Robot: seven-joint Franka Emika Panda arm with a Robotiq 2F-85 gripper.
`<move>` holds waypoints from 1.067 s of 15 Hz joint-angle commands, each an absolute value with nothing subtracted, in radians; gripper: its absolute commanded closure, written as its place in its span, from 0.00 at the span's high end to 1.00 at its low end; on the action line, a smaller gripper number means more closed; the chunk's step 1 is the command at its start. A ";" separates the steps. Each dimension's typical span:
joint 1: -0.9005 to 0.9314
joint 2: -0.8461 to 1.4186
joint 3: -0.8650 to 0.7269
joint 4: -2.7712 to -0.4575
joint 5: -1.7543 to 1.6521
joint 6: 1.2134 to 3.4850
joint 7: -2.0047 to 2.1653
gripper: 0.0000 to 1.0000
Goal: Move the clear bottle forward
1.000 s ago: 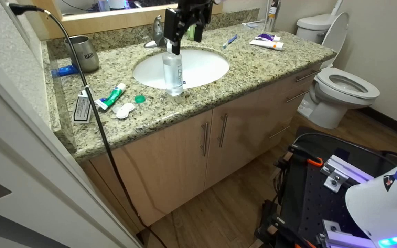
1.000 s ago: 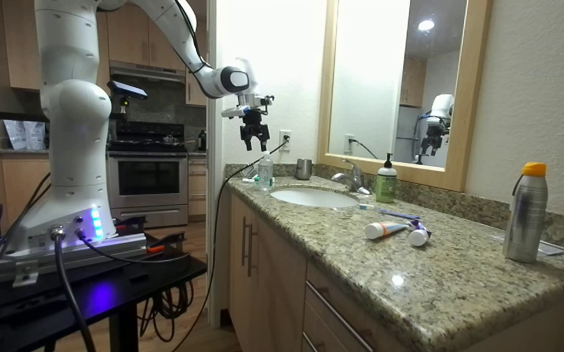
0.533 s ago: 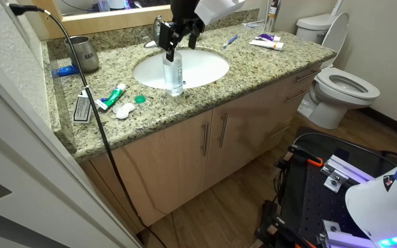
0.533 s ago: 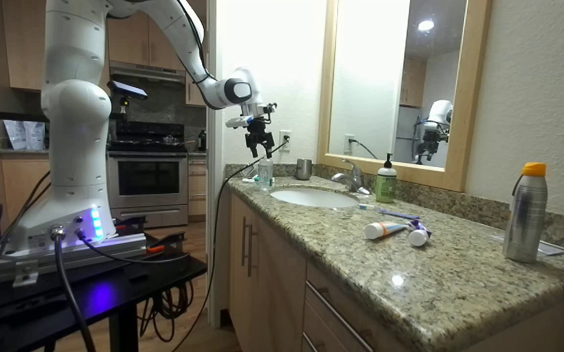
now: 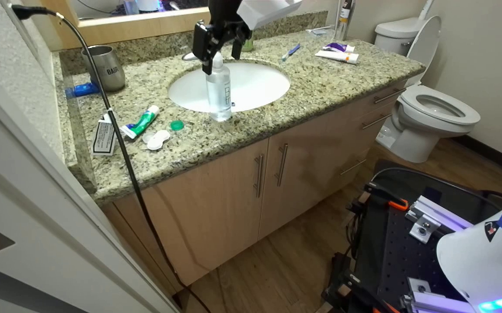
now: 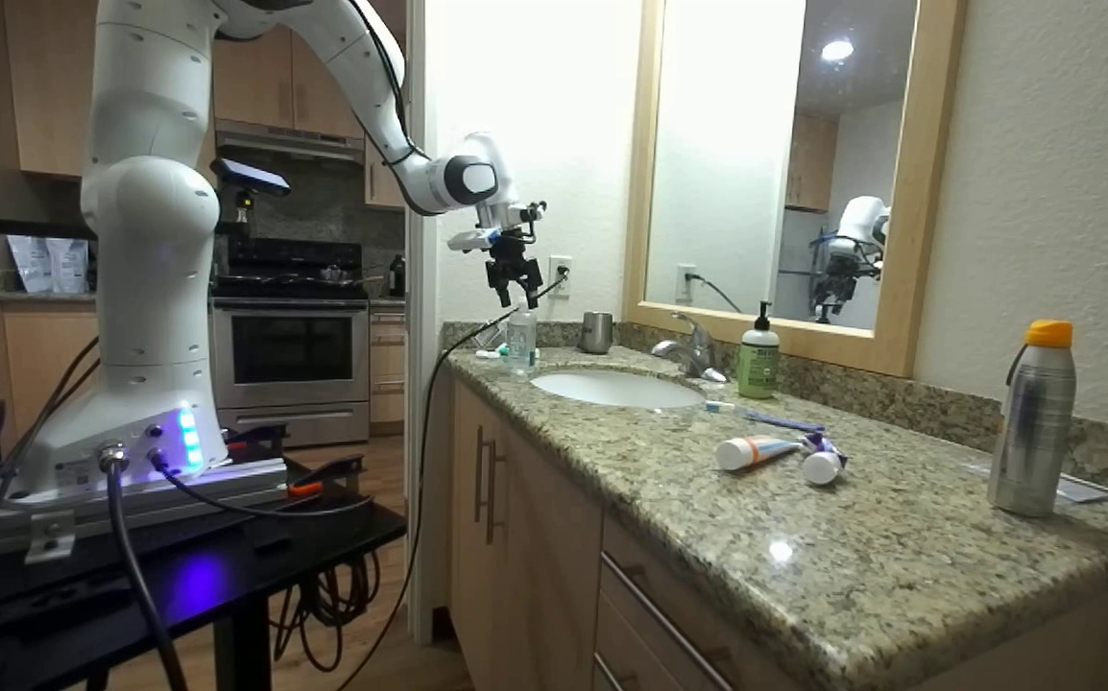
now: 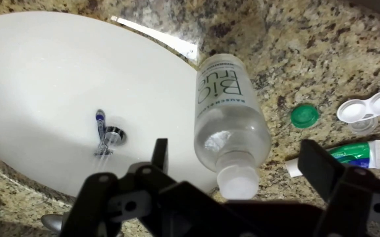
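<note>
The clear bottle (image 5: 219, 96) stands upright on the granite counter at the sink's near edge. It also shows in the other views, in an exterior view (image 6: 521, 344) and in the wrist view (image 7: 231, 128), with its printed label and whitish cap. My gripper (image 5: 222, 63) is open, pointing down at the height of the bottle's top; it shows in an exterior view (image 6: 517, 302) too. In the wrist view, my gripper's (image 7: 234, 149) two fingers are wide apart with the cap and neck between them. Room shows between each finger and the bottle; nothing is held.
The white sink (image 7: 61, 82) lies beside the bottle, with a razor (image 7: 100, 128) in it. A green lid (image 5: 176, 125), lens case (image 5: 158, 139) and toothpaste tube (image 5: 142, 121) lie on the bottle's other side. Faucet (image 6: 693, 347), metal cup (image 5: 106, 68) and green soap bottle (image 6: 758, 360) stand farther back.
My gripper has come down and shifted left in an exterior view, so its fingers now sit on either side of the bottle's cap. It stays open. The bottle has not moved.
</note>
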State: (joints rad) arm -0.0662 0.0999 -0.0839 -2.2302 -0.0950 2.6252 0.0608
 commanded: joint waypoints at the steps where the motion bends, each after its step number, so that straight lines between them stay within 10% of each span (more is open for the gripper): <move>1: -0.067 0.111 -0.086 -2.222 -0.099 2.630 0.066 1.00; 16: -0.065 0.144 -0.099 -2.206 -0.124 2.627 0.125 1.00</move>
